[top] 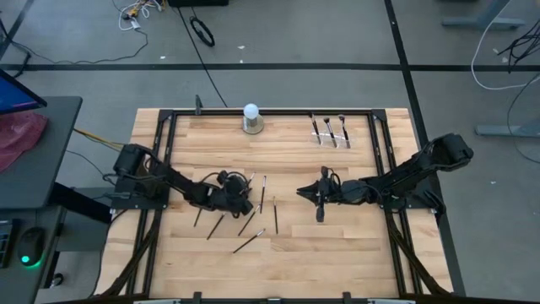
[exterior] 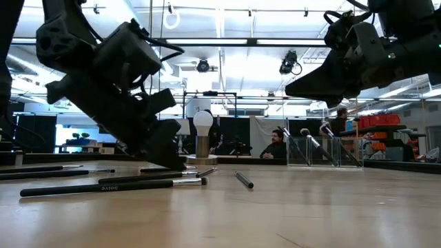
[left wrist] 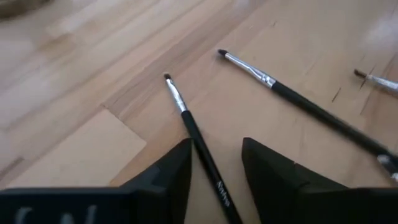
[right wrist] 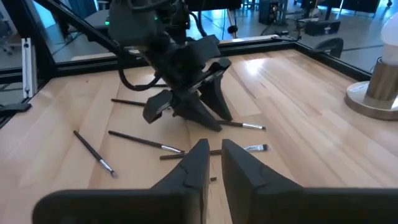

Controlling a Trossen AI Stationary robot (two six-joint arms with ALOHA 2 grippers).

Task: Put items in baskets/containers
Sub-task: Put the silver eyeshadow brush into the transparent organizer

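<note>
A: What do the arms look like?
B: Both are matt black, built of chunky jointed segments, with thin black cables looping along the left arm (top: pixel 160 177) and around its wrist.
A: And the ends?
B: Each carries two dark, wedge-shaped fingers (left wrist: pixel 168 180) with flat inner faces; the right arm (top: pixel 405 175) matches.

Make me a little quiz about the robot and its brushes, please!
1. True or false: the white ball sits inside the clear holder.
2. What lies between the left gripper's open fingers? A) a brush B) the white ball C) nothing
3. How many brushes stand in the clear holder?
Key: 1 false, the white ball stands apart from it. 2 A, a brush. 3 three.
</note>
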